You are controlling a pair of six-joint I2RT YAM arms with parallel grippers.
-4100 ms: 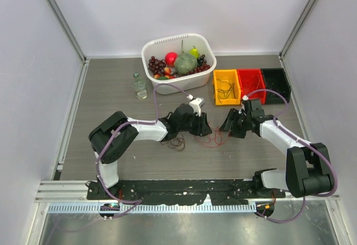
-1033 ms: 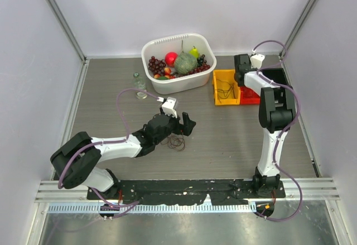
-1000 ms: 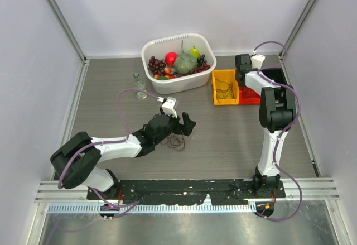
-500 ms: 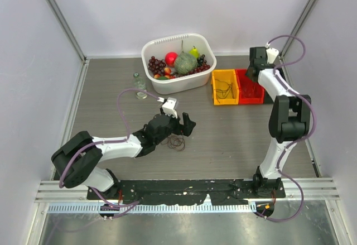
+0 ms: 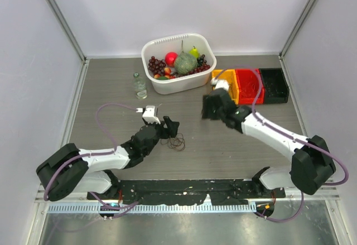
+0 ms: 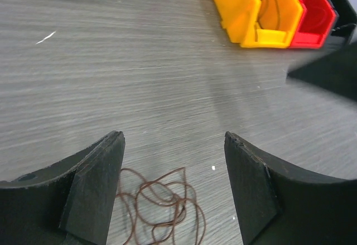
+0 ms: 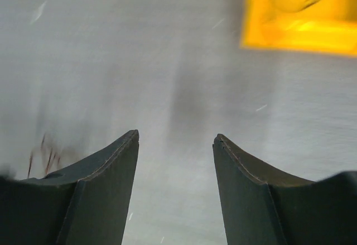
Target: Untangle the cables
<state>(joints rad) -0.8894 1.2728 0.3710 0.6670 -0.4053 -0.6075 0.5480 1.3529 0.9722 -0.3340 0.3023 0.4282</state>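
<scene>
Near the table's centre, the cables (image 5: 177, 143) lie as a small loose tangle of thin, dark reddish loops, flat on the grey table (image 5: 111, 94). The left gripper (image 6: 174, 150) hovers just at their 10 o'clock, jaws spread wide and holding nothing. In its wrist view the loops sit low in the gap between the jaws. The right gripper (image 5: 212, 106) hangs at about 2 o'clock from the tangle, near but apart, also spread wide and empty. Its wrist view is blurred, with the wire only a faint trace at the left edge. Another thin wire shows inside the yellow bin (image 6: 254, 10), off at 1 o'clock.

The step in hand looks like getting a first hold on the tangle. To do it well, the left gripper should probably come straight down and pinch one outer loop, pads low to the table. The right should take a different strand on the far side, then both part slowly. Closing on the whole bundle would likely just drag it.
</scene>
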